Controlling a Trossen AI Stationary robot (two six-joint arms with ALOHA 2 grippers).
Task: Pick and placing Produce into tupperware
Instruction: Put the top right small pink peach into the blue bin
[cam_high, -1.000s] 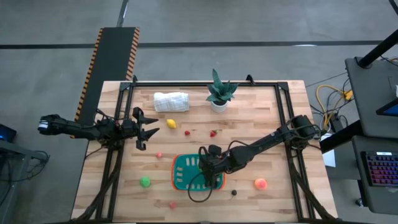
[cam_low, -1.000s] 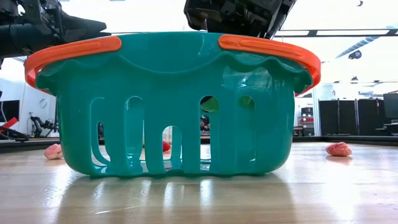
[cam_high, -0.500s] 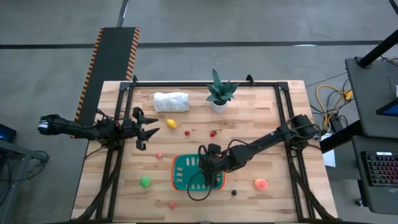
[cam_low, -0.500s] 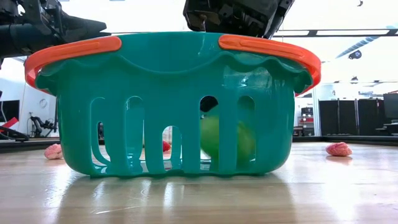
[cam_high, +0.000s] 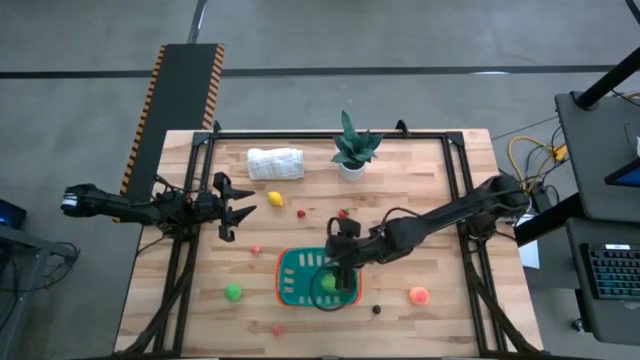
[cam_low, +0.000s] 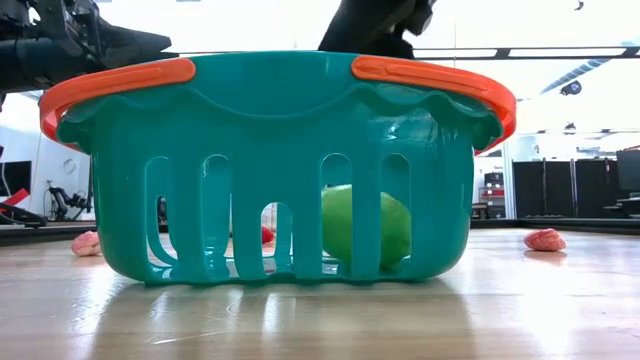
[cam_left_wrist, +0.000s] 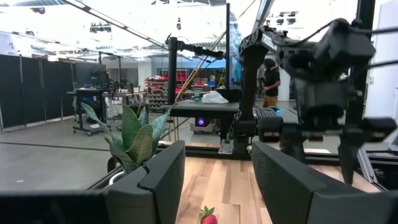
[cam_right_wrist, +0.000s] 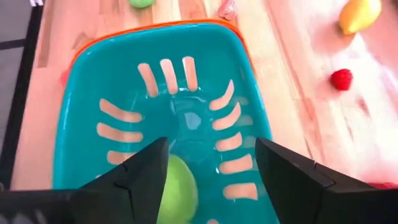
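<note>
The tupperware (cam_high: 297, 277) is a teal slotted basket with an orange rim (cam_low: 120, 80), standing at the table's near middle. A green piece of produce (cam_high: 328, 283) lies on its floor toward the right side, seen through the slots (cam_low: 365, 226) and in the right wrist view (cam_right_wrist: 177, 186). My right gripper (cam_right_wrist: 211, 149) hangs open above the basket (cam_high: 338, 268), slanting down, with nothing between its fingers. My left gripper (cam_high: 240, 208) waits open at the table's left.
Loose produce lies around the basket: a yellow piece (cam_high: 275, 199), red ones (cam_high: 343, 213) (cam_high: 300, 212), a green one (cam_high: 233, 292), an orange-pink one (cam_high: 418, 295) and a dark one (cam_high: 377, 309). A potted plant (cam_high: 350, 150) and a rolled white cloth (cam_high: 275, 163) stand at the far side.
The green produce has dropped from high inside the basket to its floor and lies still. My right gripper has risen clear of the rim and drawn back a little toward the table's far right.
</note>
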